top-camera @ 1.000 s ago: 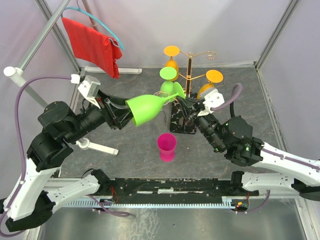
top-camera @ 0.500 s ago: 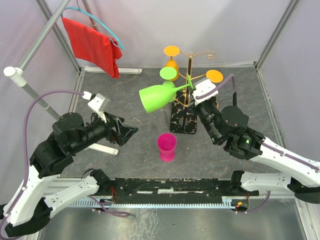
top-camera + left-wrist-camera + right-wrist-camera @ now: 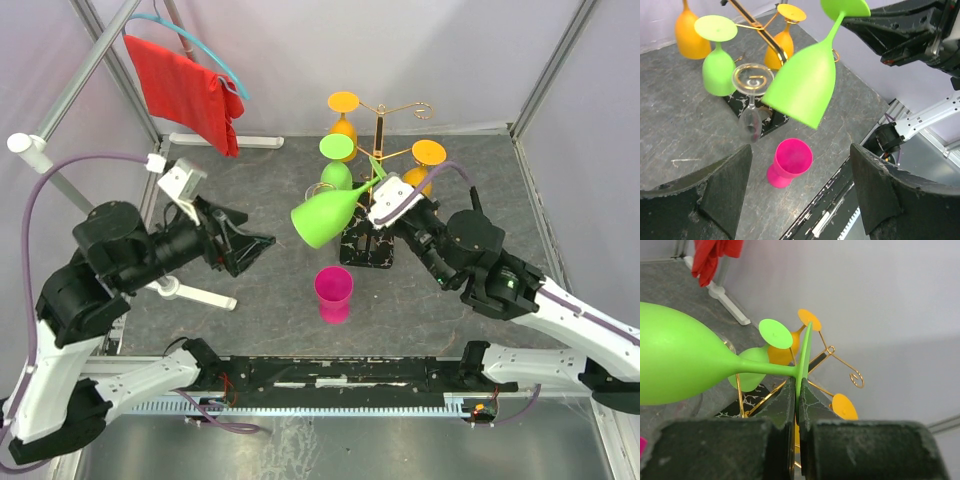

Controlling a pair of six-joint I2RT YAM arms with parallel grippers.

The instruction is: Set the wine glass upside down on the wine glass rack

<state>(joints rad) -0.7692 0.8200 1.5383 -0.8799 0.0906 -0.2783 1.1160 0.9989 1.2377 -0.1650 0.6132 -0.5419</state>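
Note:
A green wine glass (image 3: 322, 216) is held by the rim of its foot in my shut right gripper (image 3: 378, 186), tilted with the bowl's mouth pointing down and to the front left. It hangs just left of the wine glass rack's gold pole (image 3: 380, 135), above the black marble base (image 3: 362, 250). In the right wrist view the fingers (image 3: 786, 400) pinch the foot (image 3: 805, 347) edge-on, with a spiral arm (image 3: 855, 377) behind. My left gripper (image 3: 255, 243) is open and empty, left of the glass. It sees the glass (image 3: 805, 85) and the rack arms (image 3: 760, 30).
Two orange glasses (image 3: 343, 118) (image 3: 422, 160), a smaller green one (image 3: 337, 160) and a clear one (image 3: 751, 107) hang upside down on the rack. A pink cup (image 3: 333, 292) stands in front of the base. A red cloth (image 3: 185, 90) hangs back left; a white stand (image 3: 195, 294) lies left.
My left gripper has let go of the green glass and opened wider. My right gripper now holds the glass alone, and its bowl has swung down toward the front.

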